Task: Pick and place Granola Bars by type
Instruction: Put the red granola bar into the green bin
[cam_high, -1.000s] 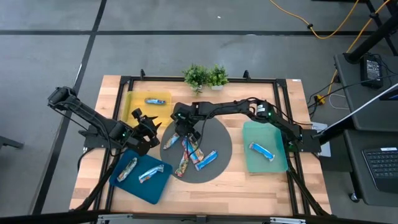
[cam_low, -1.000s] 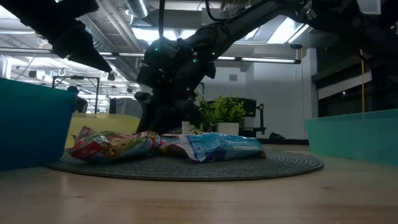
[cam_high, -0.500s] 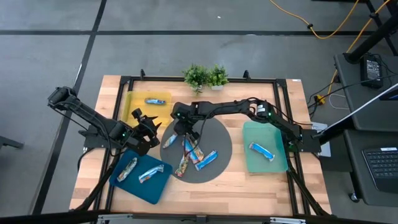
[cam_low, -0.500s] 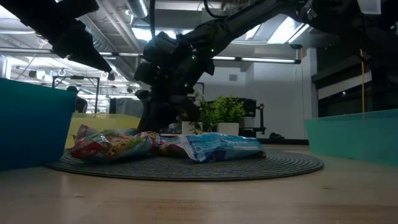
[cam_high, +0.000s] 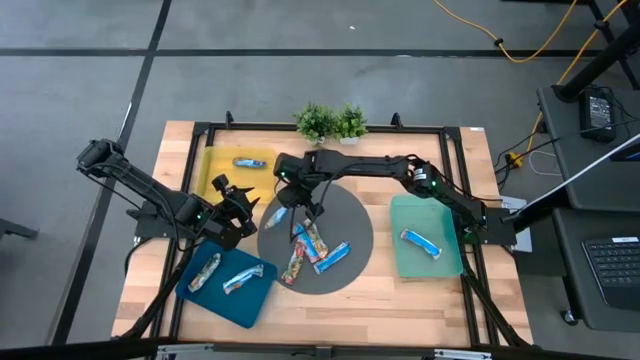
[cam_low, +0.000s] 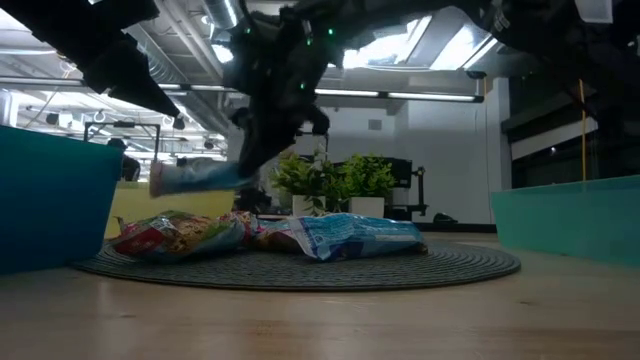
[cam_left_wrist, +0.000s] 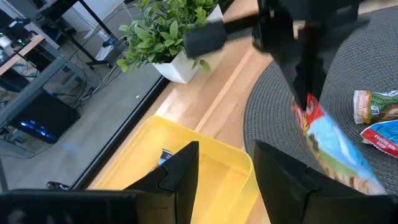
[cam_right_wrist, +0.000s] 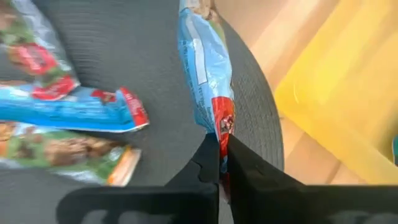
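The right gripper (cam_right_wrist: 222, 163), pinched shut on only the end of a dangling blue granola bar (cam_right_wrist: 205, 81), could let it slip before the yellow tray (cam_high: 222, 170), while the left gripper (cam_left_wrist: 225, 167) waits open nearby.

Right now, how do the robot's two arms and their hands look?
Both arms are dark, jointed and slender. The left hand and the right hand each end in two black fingers. Small green lights glow on the arms. Black cables run along the links.
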